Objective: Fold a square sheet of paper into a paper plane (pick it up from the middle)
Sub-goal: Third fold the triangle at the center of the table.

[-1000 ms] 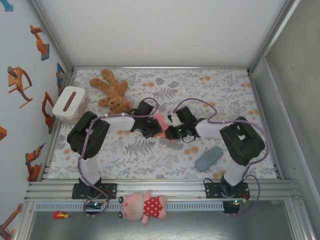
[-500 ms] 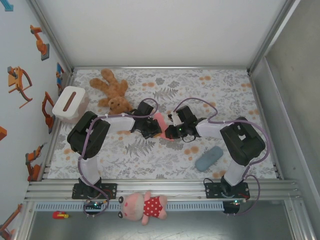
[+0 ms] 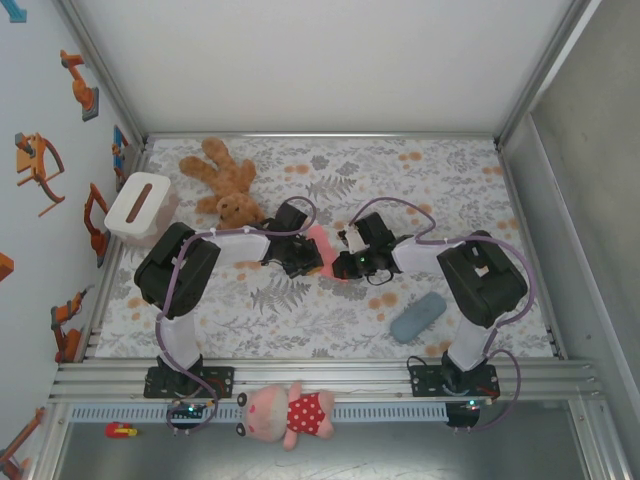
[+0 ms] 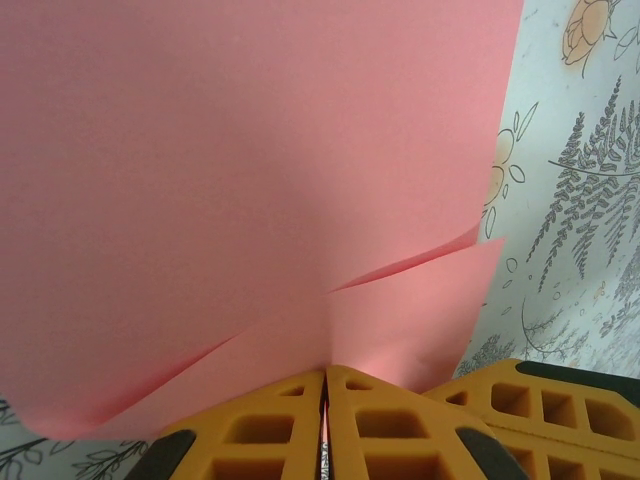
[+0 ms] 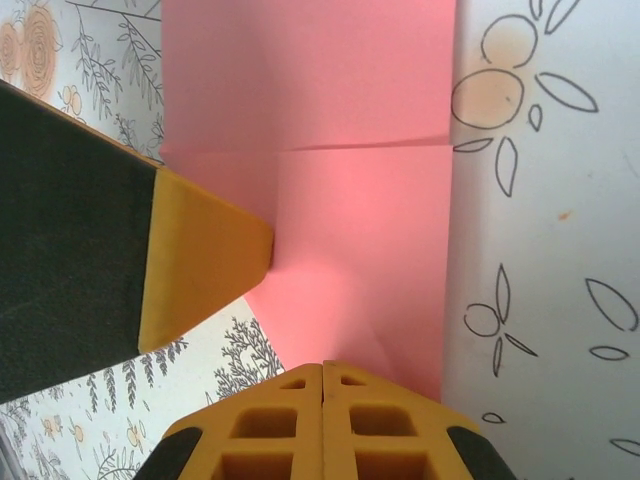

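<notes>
At centre frame from above, left pincer [image 4: 325, 385] and right pincer [image 5: 322, 385] each pinch the paper [image 3: 320, 238]; tension it evenly so edges align before creasing.

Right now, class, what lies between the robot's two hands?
The pink paper, pinched by the left hand and the right hand, in the top view.

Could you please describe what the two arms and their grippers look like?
The left arm and right arm match: white links, bulky black joint housings, a lilac cable looping along each. The left gripper and right gripper have orange-yellow fingers moulded with square pockets. A green light glows on the right wrist.
</notes>
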Tool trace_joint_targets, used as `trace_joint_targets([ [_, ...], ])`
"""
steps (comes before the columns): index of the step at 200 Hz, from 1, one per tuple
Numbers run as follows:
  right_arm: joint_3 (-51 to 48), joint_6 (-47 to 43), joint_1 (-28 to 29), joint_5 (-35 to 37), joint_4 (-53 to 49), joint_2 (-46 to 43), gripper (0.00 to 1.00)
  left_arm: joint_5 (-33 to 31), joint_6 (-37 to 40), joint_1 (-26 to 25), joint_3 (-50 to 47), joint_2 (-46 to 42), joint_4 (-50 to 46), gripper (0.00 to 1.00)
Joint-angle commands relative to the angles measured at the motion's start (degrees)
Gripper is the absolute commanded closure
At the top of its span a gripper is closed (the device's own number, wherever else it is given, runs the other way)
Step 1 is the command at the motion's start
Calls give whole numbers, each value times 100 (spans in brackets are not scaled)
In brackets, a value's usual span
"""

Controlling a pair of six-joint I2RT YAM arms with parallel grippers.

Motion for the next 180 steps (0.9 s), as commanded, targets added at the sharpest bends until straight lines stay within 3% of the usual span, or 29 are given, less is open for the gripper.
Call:
trace_joint_targets([
  [1, -70, -151, -65, -109, -174, 46, 97, -283, 117, 74, -44, 196, -522, 91],
  [106, -151, -59, -181, -507, 18, -376, 98, -257, 123, 77, 45, 263, -605, 91],
  [180, 58, 56, -172, -790, -17, 140, 100, -222, 96, 61, 82, 306, -619, 91],
])
